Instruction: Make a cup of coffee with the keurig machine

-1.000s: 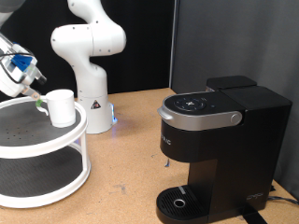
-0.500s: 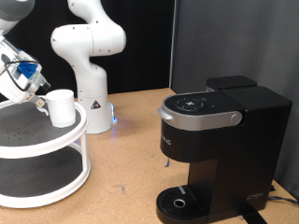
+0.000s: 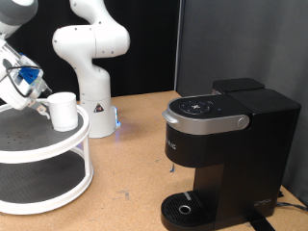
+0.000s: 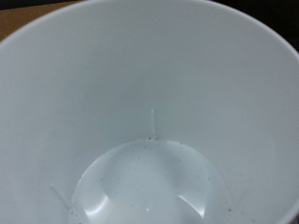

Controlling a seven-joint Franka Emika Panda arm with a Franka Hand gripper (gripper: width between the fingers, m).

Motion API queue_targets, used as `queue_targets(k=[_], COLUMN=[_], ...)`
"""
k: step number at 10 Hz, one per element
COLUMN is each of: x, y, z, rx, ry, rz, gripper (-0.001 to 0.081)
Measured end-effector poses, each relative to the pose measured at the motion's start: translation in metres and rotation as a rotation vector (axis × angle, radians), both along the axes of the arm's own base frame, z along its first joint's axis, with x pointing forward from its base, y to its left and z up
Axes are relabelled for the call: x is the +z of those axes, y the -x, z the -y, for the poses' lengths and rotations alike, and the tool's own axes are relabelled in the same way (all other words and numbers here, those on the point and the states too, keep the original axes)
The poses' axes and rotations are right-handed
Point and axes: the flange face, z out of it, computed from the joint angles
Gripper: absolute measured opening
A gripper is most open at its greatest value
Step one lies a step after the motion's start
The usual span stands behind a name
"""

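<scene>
The white cup (image 3: pixel 64 111) stands upright on the top tier of a round white two-tier shelf (image 3: pixel 29 144) at the exterior view's left. My gripper (image 3: pixel 40 104) is right at the cup's left side, at about rim height; its fingers reach down beside the cup, just below the rim. In the wrist view the cup's empty white inside (image 4: pixel 149 140) fills the whole frame, and no fingers show there. The black keurig machine (image 3: pixel 231 144) stands at the exterior view's right with its silver-grey lid handle (image 3: pixel 204 121) down. Its round drip tray (image 3: pixel 183 207) holds nothing.
The white arm base (image 3: pixel 91 87) stands at the back, behind the shelf. The shelf's lower tier (image 3: pixel 38 183) shows nothing on it. A wooden table top (image 3: pixel 130 164) lies between the shelf and the machine. A black curtain hangs behind.
My gripper has moved a little to the exterior view's right and down, up against the cup's left side. The cup and the machine have not moved.
</scene>
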Motion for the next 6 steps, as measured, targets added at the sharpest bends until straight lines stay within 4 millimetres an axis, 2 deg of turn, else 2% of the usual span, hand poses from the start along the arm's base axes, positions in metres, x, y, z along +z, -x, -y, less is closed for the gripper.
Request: queue_targets(k=[4, 5, 6], x=[-0.0062, -0.0067, -0.0073], y=[0.0031, 0.0035, 0.0036], z=[0.0020, 0.0024, 0.0025], rx=[-0.020, -0.023, -0.024], ry=[0.001, -0.002, -0.005], rz=[0.007, 0.008, 0.008], gripper=[0.0805, 0.0696, 0.0696])
